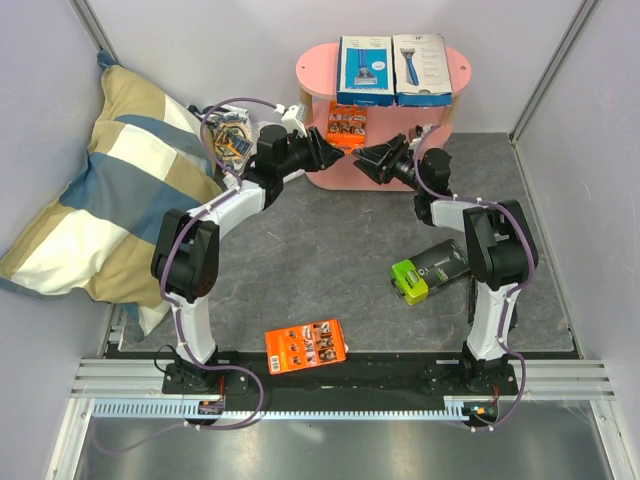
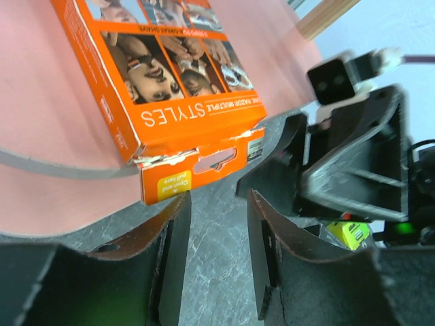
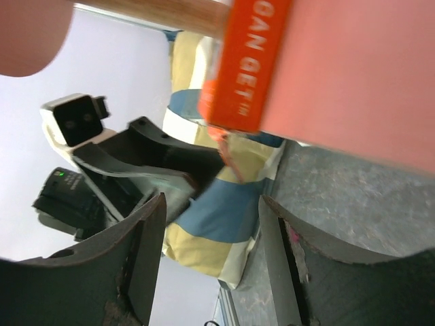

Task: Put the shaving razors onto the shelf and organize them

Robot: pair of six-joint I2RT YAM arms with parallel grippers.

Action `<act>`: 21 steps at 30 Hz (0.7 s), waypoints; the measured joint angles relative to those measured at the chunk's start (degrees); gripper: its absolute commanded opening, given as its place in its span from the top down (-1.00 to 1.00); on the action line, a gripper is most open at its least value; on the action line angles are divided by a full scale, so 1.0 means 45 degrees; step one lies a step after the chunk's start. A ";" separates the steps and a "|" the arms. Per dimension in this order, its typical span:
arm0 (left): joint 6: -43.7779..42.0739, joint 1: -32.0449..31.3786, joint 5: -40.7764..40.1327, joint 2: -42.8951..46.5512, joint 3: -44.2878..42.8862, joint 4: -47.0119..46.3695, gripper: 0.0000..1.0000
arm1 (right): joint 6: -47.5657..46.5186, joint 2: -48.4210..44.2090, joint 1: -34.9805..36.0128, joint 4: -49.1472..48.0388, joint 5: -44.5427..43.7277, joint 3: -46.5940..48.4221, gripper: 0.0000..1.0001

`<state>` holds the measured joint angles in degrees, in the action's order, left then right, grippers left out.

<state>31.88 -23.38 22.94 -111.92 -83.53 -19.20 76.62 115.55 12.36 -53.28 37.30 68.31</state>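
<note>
The pink shelf (image 1: 312, 70) stands at the back centre. A blue razor box (image 1: 364, 70) and a white razor box (image 1: 420, 68) lie on its top board. An orange razor card (image 1: 347, 125) (image 2: 170, 88) (image 3: 248, 68) lies on the middle board (image 2: 47, 122), overhanging its edge. My left gripper (image 1: 325, 152) (image 2: 217, 204) is open just short of that card, with nothing between its fingers. My right gripper (image 1: 368, 160) (image 3: 212, 204) faces it from the right, open and empty. A second orange card (image 1: 306, 345) lies near the front edge. A lime-green-and-black box (image 1: 430, 270) lies by the right arm.
A large checked pillow (image 1: 110, 190) fills the left side. A white bag of small colourful items (image 1: 228, 135) sits behind the left arm. The two grippers are close together in front of the shelf. White walls enclose the grey mat (image 1: 320, 260).
</note>
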 measured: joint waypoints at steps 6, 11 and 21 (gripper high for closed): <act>0.0005 -0.0005 0.0029 -0.0005 -0.0024 -0.0053 0.05 | -0.0432 -0.0486 -0.0131 0.0636 0.0063 -0.0753 -0.30; 0.0000 -0.0029 0.0282 -0.0005 0.0029 -0.0214 -0.09 | -0.0894 -0.1282 -0.0146 0.1156 0.0107 -0.1642 -0.31; -0.0083 -0.0325 0.0204 0.2098 0.4337 -0.1185 -0.69 | -0.2705 -0.3274 -0.0141 0.3002 0.0151 -0.3254 -0.34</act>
<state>31.51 -24.84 23.86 -102.48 -64.01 -24.53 64.45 100.82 11.73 -39.77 37.98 53.67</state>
